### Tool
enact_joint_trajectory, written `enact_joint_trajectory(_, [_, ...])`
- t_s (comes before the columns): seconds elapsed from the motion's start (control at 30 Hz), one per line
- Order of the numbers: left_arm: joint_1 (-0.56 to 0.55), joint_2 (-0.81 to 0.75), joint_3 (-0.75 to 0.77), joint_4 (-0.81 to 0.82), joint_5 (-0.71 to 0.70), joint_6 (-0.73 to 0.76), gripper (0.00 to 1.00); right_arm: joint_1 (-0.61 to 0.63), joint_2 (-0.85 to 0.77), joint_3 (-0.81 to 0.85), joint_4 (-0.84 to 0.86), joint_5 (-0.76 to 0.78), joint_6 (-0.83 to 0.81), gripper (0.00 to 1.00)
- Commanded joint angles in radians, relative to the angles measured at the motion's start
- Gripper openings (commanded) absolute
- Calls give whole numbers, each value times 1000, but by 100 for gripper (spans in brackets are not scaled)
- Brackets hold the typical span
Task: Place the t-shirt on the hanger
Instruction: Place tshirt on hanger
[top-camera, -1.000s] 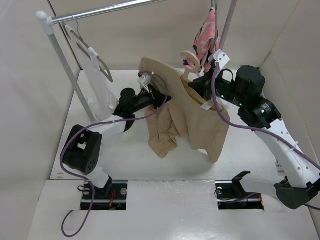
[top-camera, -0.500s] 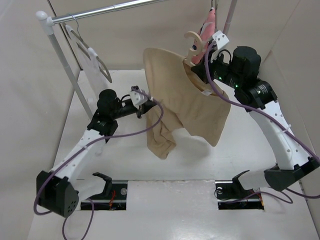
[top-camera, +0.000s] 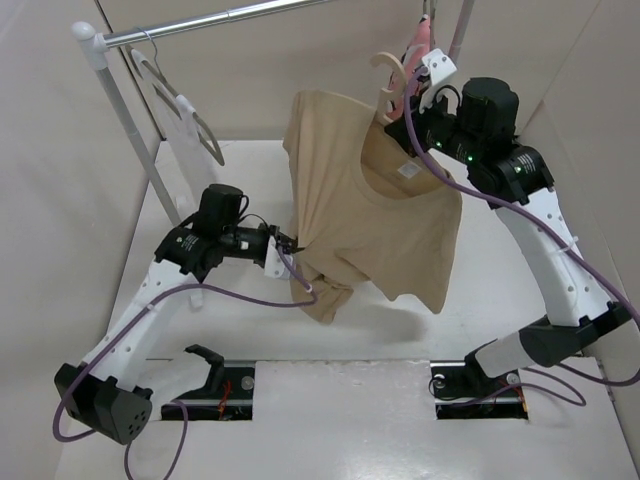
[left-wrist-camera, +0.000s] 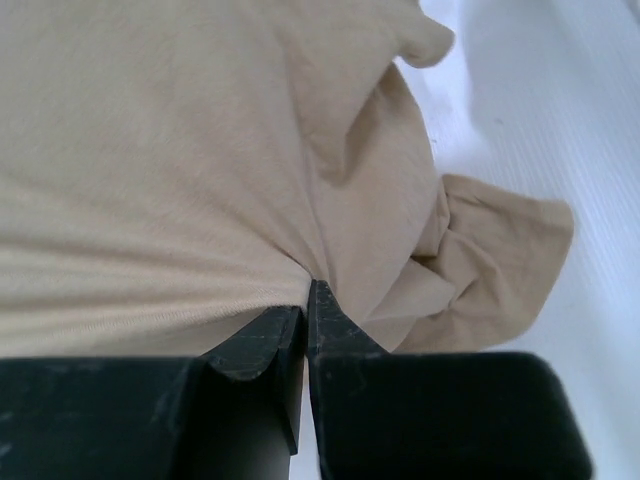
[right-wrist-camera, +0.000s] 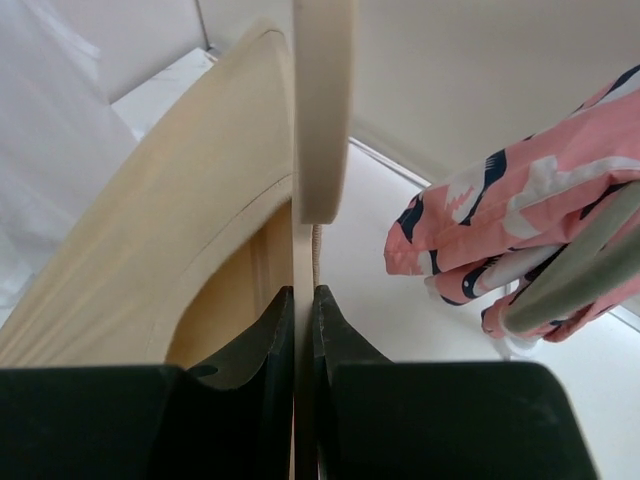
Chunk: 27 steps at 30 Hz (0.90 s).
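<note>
The right end effector (right-wrist-camera: 303, 298) pinches the pale wood-coloured loop hanger (right-wrist-camera: 322, 110) aloft; the plain tan cotton t-shirt (top-camera: 380, 210) drapes below it, its edge pinched by the left end effector (left-wrist-camera: 305, 305).

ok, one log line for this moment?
left gripper: shut on t-shirt side | right gripper: shut on hanger | t-shirt: draped over hanger

Site: robot lab cell | Signs: plain walls (top-camera: 45, 250) boxed a white bench (top-camera: 480, 300) carrying clothes rail (top-camera: 200, 20), left arm (top-camera: 130, 318), right arm (top-camera: 548, 250)
</note>
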Motion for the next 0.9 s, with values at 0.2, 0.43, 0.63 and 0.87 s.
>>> enact_joint_trajectory(0.2, [-81,-50,-12,-174,6,88,66,44,14,134,200,108,-63,0])
enact_joint_trajectory(0.43, [11,-127,-184,801,-632,-1138,97,77,-103,-70,252,-44,-97,0])
enact_joint_trajectory(0.63, [22,-12,-79,861,-638,-1409,100,138,-195,-216,271,-96,-97,0])
enact_joint_trajectory(0.87, [22,125,-46,1086,-518,-1521,100,187,-238,-282,294,-147,-78,0])
